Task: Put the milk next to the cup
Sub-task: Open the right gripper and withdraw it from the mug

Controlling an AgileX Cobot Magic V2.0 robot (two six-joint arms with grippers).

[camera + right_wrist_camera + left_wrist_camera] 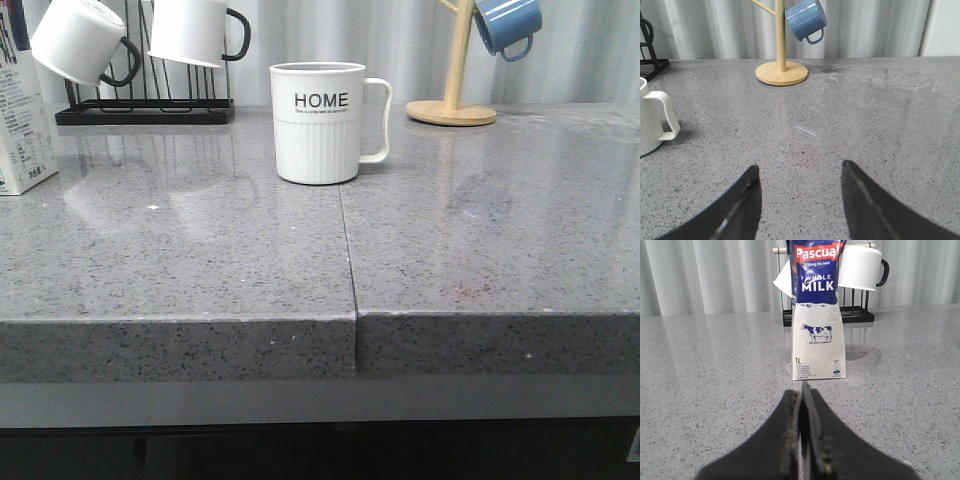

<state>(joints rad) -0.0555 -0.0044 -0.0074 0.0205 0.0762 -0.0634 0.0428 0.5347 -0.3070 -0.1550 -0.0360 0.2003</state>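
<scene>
The milk carton [20,110] stands upright at the far left edge of the front view, cut off by the frame. In the left wrist view the milk [817,315] stands straight ahead of my left gripper [801,390], which is shut and empty, a short gap from the carton's base. The white ribbed "HOME" cup [320,122] stands mid-counter, handle to the right. Its handle and side show in the right wrist view [655,122]. My right gripper [800,172] is open and empty over bare counter. Neither gripper shows in the front view.
A black rack [145,105] with white black-handled mugs [80,40] stands behind the milk. A wooden mug tree [455,95] holding a small blue mug [508,25] stands at the back right. A seam [348,250] splits the grey counter.
</scene>
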